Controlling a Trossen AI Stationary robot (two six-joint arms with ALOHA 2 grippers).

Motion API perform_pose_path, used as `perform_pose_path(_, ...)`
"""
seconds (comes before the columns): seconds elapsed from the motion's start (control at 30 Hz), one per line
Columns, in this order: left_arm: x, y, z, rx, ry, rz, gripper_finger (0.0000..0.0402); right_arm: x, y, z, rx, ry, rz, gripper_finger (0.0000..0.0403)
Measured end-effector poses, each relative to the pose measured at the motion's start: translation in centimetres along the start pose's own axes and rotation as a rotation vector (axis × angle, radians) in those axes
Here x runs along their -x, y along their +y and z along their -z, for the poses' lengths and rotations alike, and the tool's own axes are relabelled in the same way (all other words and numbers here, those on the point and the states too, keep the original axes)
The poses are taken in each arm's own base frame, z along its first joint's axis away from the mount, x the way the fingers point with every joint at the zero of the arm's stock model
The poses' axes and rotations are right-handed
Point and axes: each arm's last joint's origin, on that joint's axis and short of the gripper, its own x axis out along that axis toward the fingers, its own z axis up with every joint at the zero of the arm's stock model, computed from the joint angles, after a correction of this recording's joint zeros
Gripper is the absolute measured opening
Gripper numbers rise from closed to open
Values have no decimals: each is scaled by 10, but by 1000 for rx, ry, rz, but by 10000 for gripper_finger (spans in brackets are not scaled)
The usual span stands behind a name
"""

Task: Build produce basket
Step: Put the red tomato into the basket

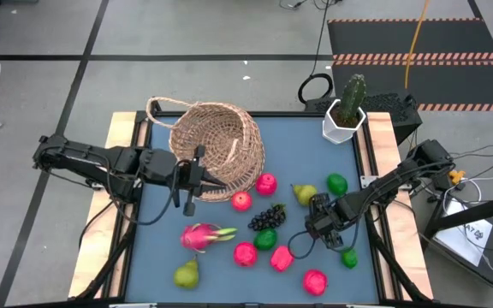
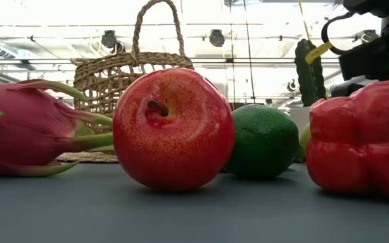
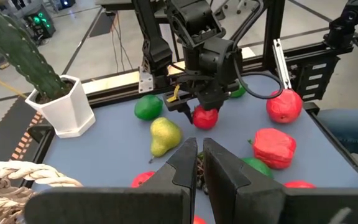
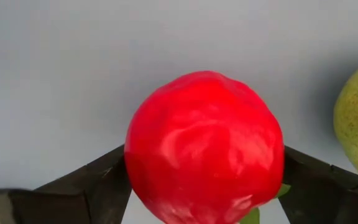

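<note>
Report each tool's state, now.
Left tool: shut, empty.
Right tool: fingers around a round glossy red fruit.

A green cactus (image 1: 353, 91) stands in a white pot (image 1: 342, 125).

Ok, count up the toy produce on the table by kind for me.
Red round fruits: 5, one between the right fingers
Red pepper: 1
Dragon fruit: 1
Pears: 2
Limes: 3
Grape bunch: 1
Total: 13
</note>
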Motion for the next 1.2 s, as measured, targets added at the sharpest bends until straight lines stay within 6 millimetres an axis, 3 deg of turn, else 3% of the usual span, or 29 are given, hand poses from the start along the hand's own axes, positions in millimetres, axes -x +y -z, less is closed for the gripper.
perform_pose_path(0.3, 0, 0, 0, 1, 0, 0, 31, 0, 1, -2, -8, -20, -6, 309)
perform_pose_path(0.67, 0, 0, 0, 4, 0, 0, 31, 3, 2, -5, -137, -53, -35, 310)
perform_pose_path(0.87, 0, 0, 0, 5, -1, 0, 31, 26, 2, -14, -251, -164, -103, 309)
perform_pose_path(1.2, 0, 0, 0, 5, -1, 0, 31, 68, -2, -24, -346, -547, -139, 309)
